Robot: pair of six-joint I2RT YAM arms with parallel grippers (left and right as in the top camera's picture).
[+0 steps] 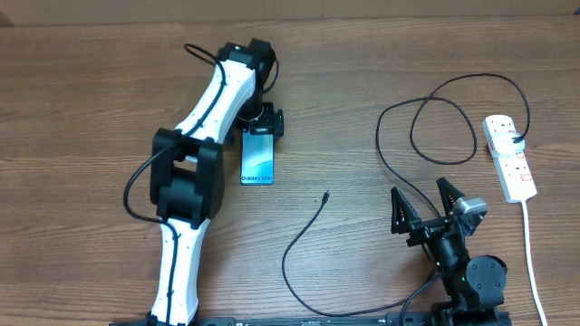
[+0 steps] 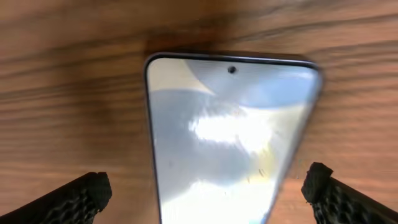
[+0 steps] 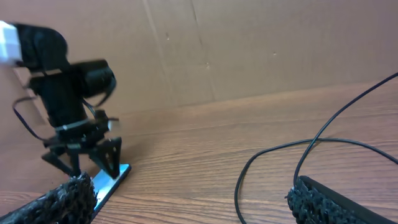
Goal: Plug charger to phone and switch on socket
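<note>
Since the left gripper (image 2: 208, 182) straddles the phone (image 1: 257, 156) left of the desk's middle with fingers spread, and the right gripper (image 1: 420, 190) hangs open by the near edge, nothing pins the phone, so pushing in the loose tip of the charger (image 1: 304, 237) could skid it away.

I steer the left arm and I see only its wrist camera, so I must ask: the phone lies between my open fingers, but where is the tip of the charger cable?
Observer: The black charger cable ends in a plug tip lying loose on the table, to the right of the phone, not touching it.
Operator: Does the other arm hold it?
Observer: No, the right gripper is open and grips nothing.
Operator: Where does the other end go?
Observer: To the white power strip at the table's right edge.
</note>
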